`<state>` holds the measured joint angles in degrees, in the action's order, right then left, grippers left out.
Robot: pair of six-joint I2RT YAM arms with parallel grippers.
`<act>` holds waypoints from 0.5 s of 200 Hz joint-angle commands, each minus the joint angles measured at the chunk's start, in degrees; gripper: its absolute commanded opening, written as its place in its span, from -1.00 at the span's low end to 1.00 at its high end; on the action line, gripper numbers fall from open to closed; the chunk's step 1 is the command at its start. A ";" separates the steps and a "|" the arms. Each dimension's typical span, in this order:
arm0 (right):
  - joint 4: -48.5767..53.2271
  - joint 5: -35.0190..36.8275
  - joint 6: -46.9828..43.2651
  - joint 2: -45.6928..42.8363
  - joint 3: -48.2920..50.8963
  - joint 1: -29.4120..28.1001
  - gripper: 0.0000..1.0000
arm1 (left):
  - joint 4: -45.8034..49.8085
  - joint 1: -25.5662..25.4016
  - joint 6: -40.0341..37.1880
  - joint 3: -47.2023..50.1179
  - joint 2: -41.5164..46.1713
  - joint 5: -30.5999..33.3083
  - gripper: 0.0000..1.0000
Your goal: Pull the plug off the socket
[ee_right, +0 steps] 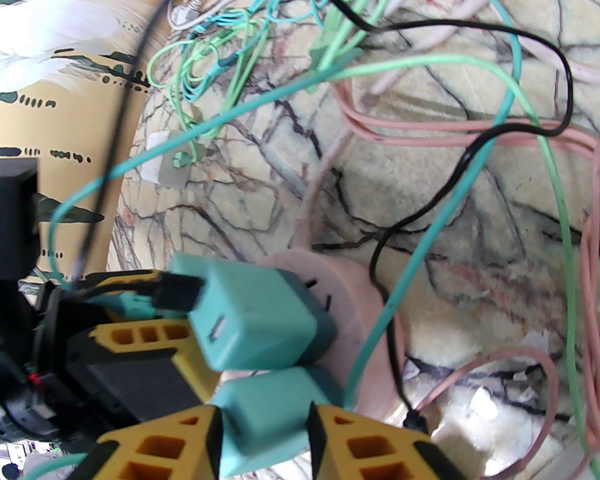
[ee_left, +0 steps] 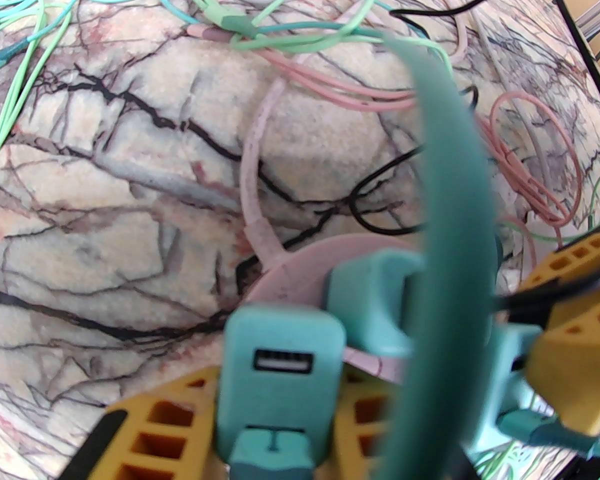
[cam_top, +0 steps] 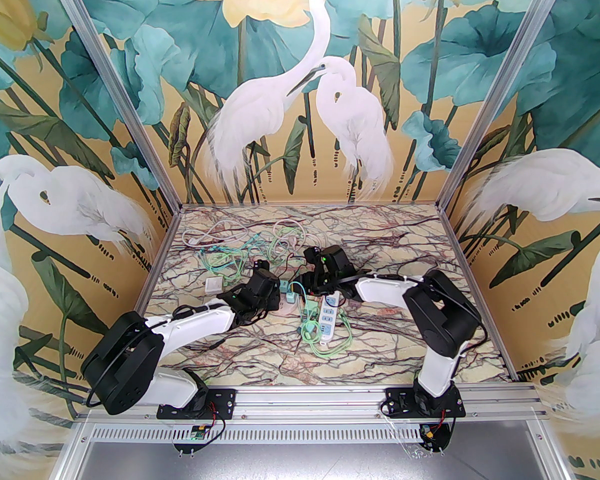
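From above, two arms meet mid-bench [cam_top: 410,363]. The left fingers [cam_top: 277,293] and right fingers [cam_top: 304,292] crowd two teal plugs [cam_top: 285,286] at one pink socket [cam_top: 283,308]. One white power strip [cam_top: 328,319] lies just to the right and one white square adapter [cam_top: 213,284] to the left, with a cable tangle [cam_top: 230,253] behind.

In the left wrist view, the yellow left fingers are closed on the port plug [ee_left: 280,363]. It is a rounded teal cube with an open USB slot facing the camera, sitting against the socket's rim.

In the right wrist view, the right fingers are clamped on the plain plug [ee_right: 260,418]. The port plug sits tilted above it at the socket's face, and whether its prongs are seated cannot be told.
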<state>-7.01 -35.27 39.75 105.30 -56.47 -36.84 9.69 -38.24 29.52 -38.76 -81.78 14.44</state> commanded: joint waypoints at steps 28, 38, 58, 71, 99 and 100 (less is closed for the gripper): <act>8.78 4.86 -4.77 3.24 -1.45 -0.69 -0.32 | 3.02 -0.17 -3.37 -1.42 -1.80 -0.79 -0.09; 9.11 5.42 -4.90 3.72 -1.61 -0.64 -0.32 | 3.51 -0.17 -5.31 -1.81 -2.07 -0.81 -0.03; 9.36 5.94 -5.00 4.12 -1.73 -0.60 -0.32 | 4.00 -0.02 -9.69 -2.69 -2.66 -1.45 0.01; 9.62 6.22 -5.22 3.95 -1.77 -0.60 -0.32 | 4.66 0.01 -12.12 -3.52 -3.03 -1.02 0.01; 10.15 6.88 -5.68 3.80 -1.84 -0.60 -0.33 | 4.24 0.72 -16.11 -4.04 -2.86 -1.28 -0.03; 10.16 6.92 -5.66 3.83 -1.82 -0.60 -0.33 | 4.22 0.71 -16.22 -4.04 -2.91 -1.35 -0.03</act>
<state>-2.79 -34.09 35.97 106.19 -58.70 -37.15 12.64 -38.22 19.05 -41.41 -84.12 14.20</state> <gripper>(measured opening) 0.336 0.485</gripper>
